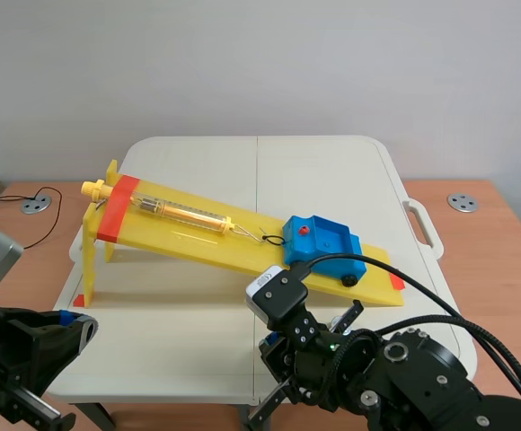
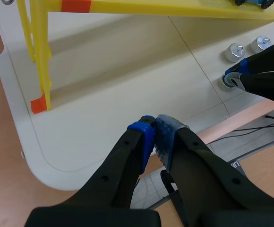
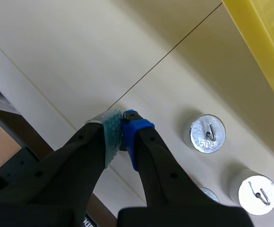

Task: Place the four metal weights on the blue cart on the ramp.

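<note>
Fingers of the left gripper point(image 2: 154, 126) are pressed together on nothing, hovering over the near edge of the counter point(image 1: 314, 171), at the lower left of the scene view. Fingers of the right gripper point(image 3: 122, 124) are also closed tip to tip, low over the counter's near edge at the lower middle. Whether anything is caught under them I cannot tell.

The pale counter fills the middle of the scene view. Across it the yellow ramp point(image 1: 198, 247) slopes down from upper left to lower right, with an orange spring scale point(image 1: 184, 214) lying on its upper half. The blue cart point(image 1: 323, 244) sits near the ramp's low end, right of centre.

The metal weights stand upright on the counter just beside the right gripper, between it and the ramp: one stamped 50g point(image 3: 207, 133), another point(image 3: 256, 191) farther out, and a third point(image 3: 208, 193) partly hidden behind a finger.
</note>
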